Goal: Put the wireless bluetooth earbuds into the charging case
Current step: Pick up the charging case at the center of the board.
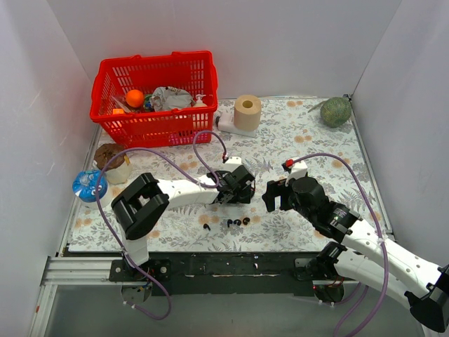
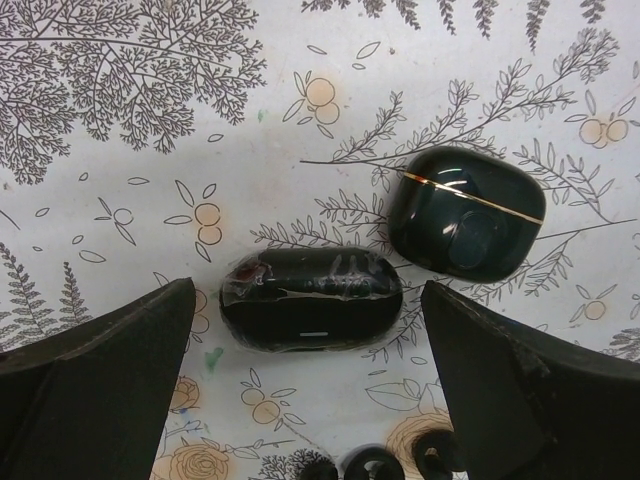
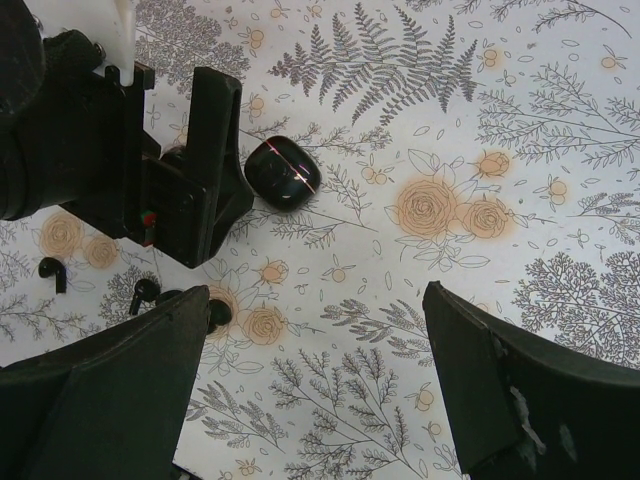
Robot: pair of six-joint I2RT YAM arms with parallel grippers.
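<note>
Left gripper [image 2: 307,292] is wide open and grips nothing; its fingers frame a shut oblong charging case [image 2: 310,298] at lower centre of the left wrist view, and a rounder shut case [image 2: 466,212] lies just beside it, upper right. Right gripper [image 3: 315,292] is also wide open and empty, over the floral tablecloth [image 1: 295,133]. The earbuds [image 1: 238,222] lie loose on the cloth at lower centre of the top view, just below the cases: three bunched together, one apart to the left.
</note>
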